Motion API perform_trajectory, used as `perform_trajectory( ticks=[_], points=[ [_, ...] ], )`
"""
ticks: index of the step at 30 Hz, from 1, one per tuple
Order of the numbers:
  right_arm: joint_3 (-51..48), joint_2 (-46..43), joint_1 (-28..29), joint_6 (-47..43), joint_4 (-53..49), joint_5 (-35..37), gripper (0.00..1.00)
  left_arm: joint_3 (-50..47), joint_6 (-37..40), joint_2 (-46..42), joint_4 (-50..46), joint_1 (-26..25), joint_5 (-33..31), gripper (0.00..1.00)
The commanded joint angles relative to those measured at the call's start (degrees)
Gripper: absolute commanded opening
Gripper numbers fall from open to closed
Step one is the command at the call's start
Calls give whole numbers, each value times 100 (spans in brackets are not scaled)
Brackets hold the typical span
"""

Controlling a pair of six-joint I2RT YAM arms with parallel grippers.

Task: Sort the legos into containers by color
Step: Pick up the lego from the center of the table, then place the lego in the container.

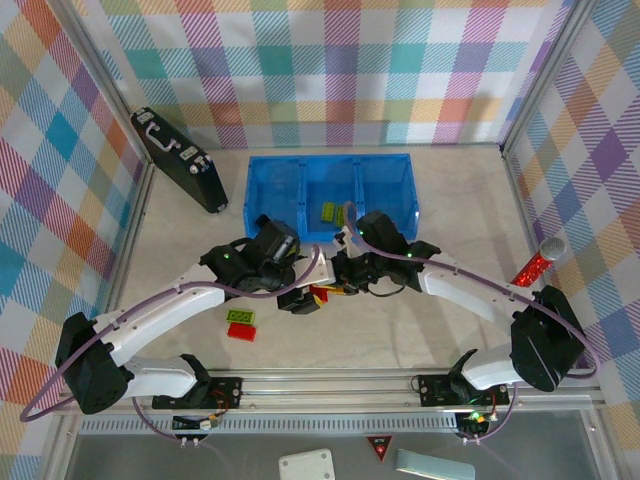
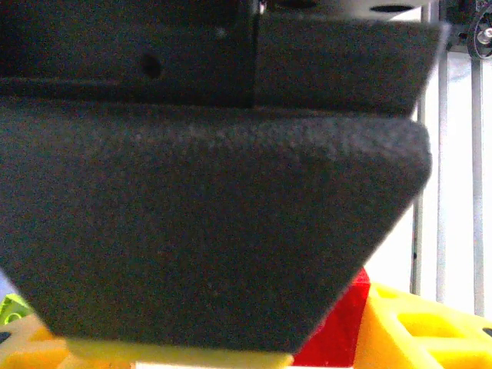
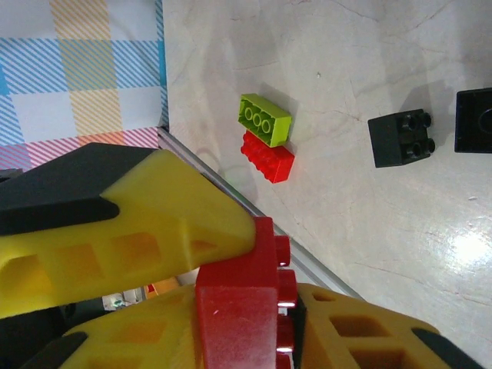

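My right gripper [image 3: 265, 296] is shut on a red lego [image 3: 240, 307], its studs facing right between the yellow fingers [image 3: 161, 223]. From above, that gripper [image 1: 330, 290] meets my left gripper [image 1: 300, 298] just in front of the blue tray of containers [image 1: 275, 190]. Two lime-green legos lie in the tray's middle compartment. A green lego [image 3: 265, 119] and a red lego [image 3: 269, 157] lie side by side on the table, and two black legos [image 3: 400, 138] lie further right. A dark grainy mass [image 2: 207, 223] blocks the left wrist view; red [image 2: 338, 327] and yellow peek below it.
A black case with silver latches [image 1: 180, 160] leans at the back left. A red cylinder with a silver cap [image 1: 535, 262] stands by the right wall. Plaid walls enclose the table, and a metal rail [image 1: 330, 385] runs along the near edge.
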Motion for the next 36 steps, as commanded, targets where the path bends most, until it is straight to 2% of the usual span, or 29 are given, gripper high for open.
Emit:
perform_trajectory(
  ticks=[1, 7, 13, 22, 29, 36],
  points=[
    [-98, -63, 39, 101, 208, 20, 33, -49, 89, -99, 89, -47, -1, 48],
    [-157, -214, 44, 84, 154, 146, 28, -44, 70, -108, 68, -47, -2, 52],
    [-138, -332, 44, -120, -77, 371, 24, -47, 5, -160, 75, -46, 36, 68],
    [385, -194, -159, -1162, -1561, 1325, 24, -57, -24, -265, -18, -46, -1, 72],
    [1061, 37, -786, -2342, -2913, 2541, 24, -84, -103, -273, 10, -46, -228, 72],
    [1949, 728, -1668, -3342, -3416, 3230, 24, -84, -125, -247, 8, -47, -318, 72]
  ],
)
